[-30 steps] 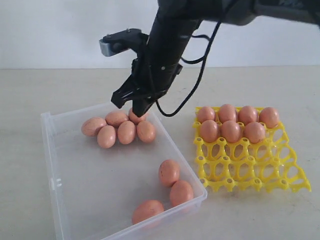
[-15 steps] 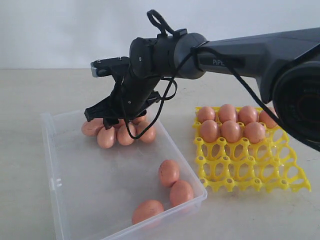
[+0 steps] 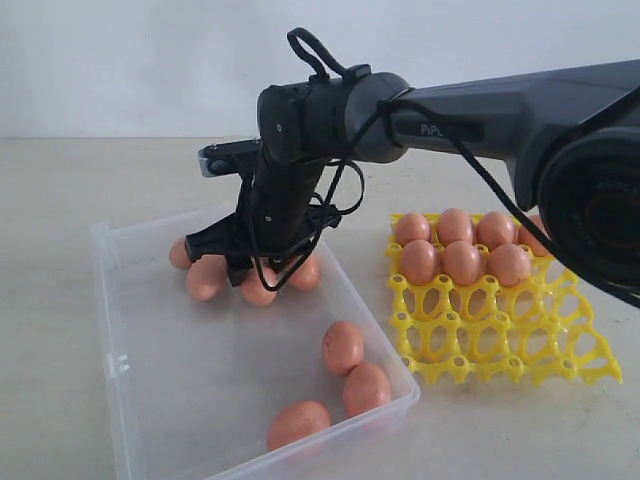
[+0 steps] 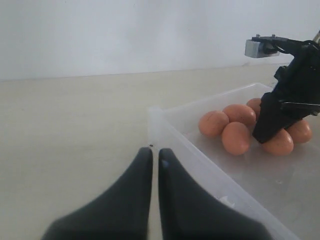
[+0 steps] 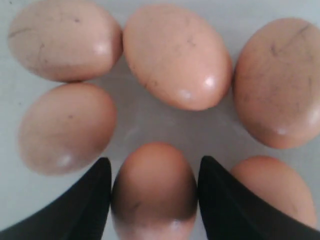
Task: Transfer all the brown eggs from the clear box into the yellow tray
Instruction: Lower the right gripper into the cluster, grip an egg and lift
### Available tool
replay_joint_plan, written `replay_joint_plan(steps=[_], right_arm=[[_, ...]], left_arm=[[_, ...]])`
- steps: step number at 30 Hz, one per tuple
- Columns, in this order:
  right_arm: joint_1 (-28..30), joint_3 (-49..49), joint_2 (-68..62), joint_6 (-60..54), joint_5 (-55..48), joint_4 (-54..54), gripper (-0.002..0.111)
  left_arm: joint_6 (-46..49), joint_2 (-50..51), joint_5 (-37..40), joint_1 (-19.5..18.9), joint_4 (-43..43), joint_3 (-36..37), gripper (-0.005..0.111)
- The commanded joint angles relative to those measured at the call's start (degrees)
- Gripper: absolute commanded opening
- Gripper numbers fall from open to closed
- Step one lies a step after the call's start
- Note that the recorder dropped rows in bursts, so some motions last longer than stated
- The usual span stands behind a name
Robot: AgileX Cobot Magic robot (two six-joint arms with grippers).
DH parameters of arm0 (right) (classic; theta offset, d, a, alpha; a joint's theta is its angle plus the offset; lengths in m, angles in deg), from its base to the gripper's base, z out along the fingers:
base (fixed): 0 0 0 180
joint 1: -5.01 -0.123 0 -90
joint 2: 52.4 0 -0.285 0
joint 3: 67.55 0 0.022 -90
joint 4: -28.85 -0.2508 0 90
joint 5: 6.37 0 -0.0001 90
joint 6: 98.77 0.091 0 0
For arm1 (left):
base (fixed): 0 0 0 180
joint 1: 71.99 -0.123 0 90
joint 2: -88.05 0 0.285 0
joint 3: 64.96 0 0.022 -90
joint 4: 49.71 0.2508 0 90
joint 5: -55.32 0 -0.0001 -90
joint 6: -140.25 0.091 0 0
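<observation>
Far left, seen only on its own wrist cam: left gripper (image 4: pixel 155 152) sits well above the bare table (image 4: pixel 65 130), just outside a corner of the clear box (image 3: pixel 170 390). Its fingers are pinched together with a hairline gap and nothing between them. Next over, the clear box lies flat on the table, the left part of its floor bare. Brown eggs (image 3: pixel 205 278): six in a tight cluster at the far end of the box, most touching a neighbour. Right gripper (image 5: pixel 152 167) is down in that cluster, its arm (image 3: pixel 500 100) reaching in from the right across the middle, with a black cable (image 3: pixel 320 50) looped off the wrist. The claw is released: jaws spread, fingers (image 5: pixel 92 197) on either side of one egg (image 5: pixel 152 187), which sits among the others in the box. The gap to the shell is tiny and I can't tell whether the pads actually bear on it. Three loose eggs (image 3: pixel 343 347) lie toward the box's near right corner, two touching, the third close by against the front wall. Yellow tray (image 3: pixel 500 350) is just right of the box; can't tell if they touch. It holds seven eggs (image 3: pixel 462 263): four across the back row, the rightmost partly hidden by the arm, then three in the next row, filled from the left. Cups nearer the camera are bare lattice.
</observation>
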Motion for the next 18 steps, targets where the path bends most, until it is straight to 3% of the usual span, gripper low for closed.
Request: replay_joint_plan(steps=[1,11,16,18], right_arm=[[0.1,0.3,0.0,-1.9,-1.9,1.0,0.046],[0.1,0.3,0.0,-1.9,-3.4,1.0,0.042],[0.1,0.3,0.0,-5.3,-9.2,1.0,0.007],[0.1,0.3,0.0,-6.4,-9.2,1.0,0.000]], left_arm=[[0.0,-0.1,-0.4,0.3,0.1,0.2,0.004],[0.0,-0.1,-0.4,0.3,0.1,0.2,0.004],[0.0,-0.1,-0.4,0.3,0.1,0.2,0.004],[0.0,-0.1,-0.4,0.3,0.1,0.2,0.004]])
